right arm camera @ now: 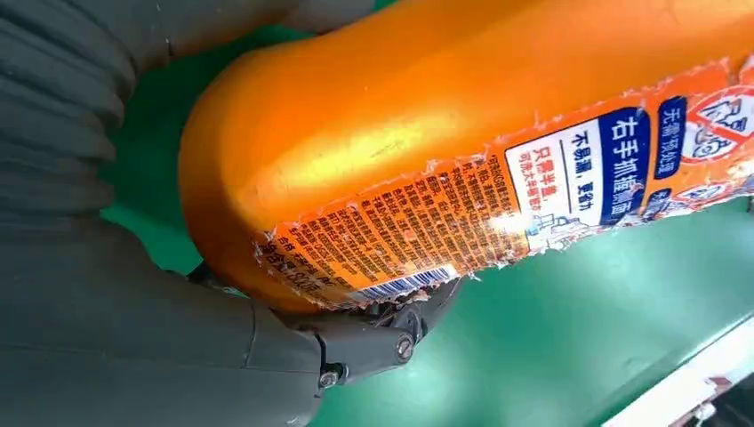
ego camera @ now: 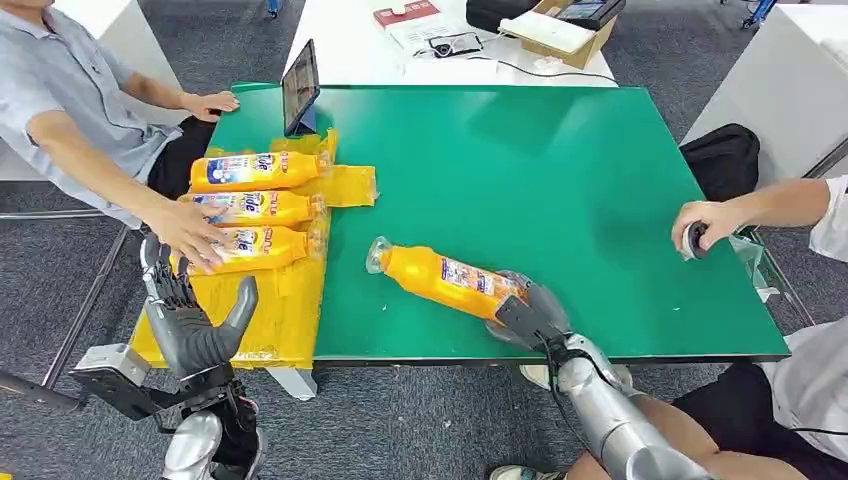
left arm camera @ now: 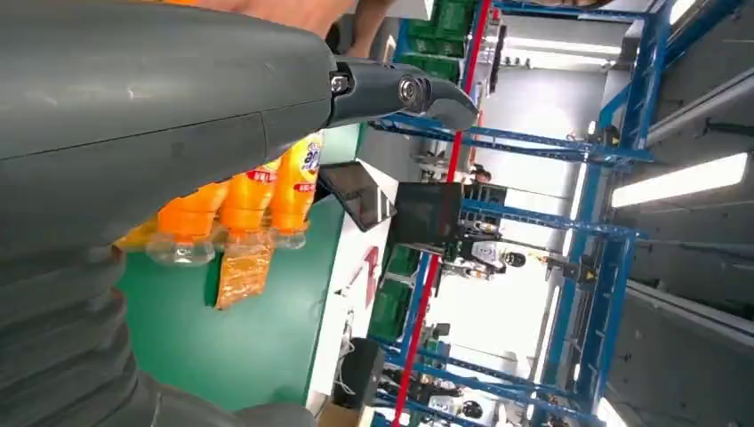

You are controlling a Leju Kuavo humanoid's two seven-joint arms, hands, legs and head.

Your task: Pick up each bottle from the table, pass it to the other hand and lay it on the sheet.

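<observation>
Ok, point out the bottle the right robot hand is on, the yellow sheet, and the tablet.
bottle [ego camera: 450, 277]: head view, on its label at mid-body.
yellow sheet [ego camera: 285, 318]: head view, on the bare near part.
tablet [ego camera: 299, 87]: head view, on the middle of its dark screen.

Bottle [right arm camera: 427, 133] cap beyond frame edge
</observation>
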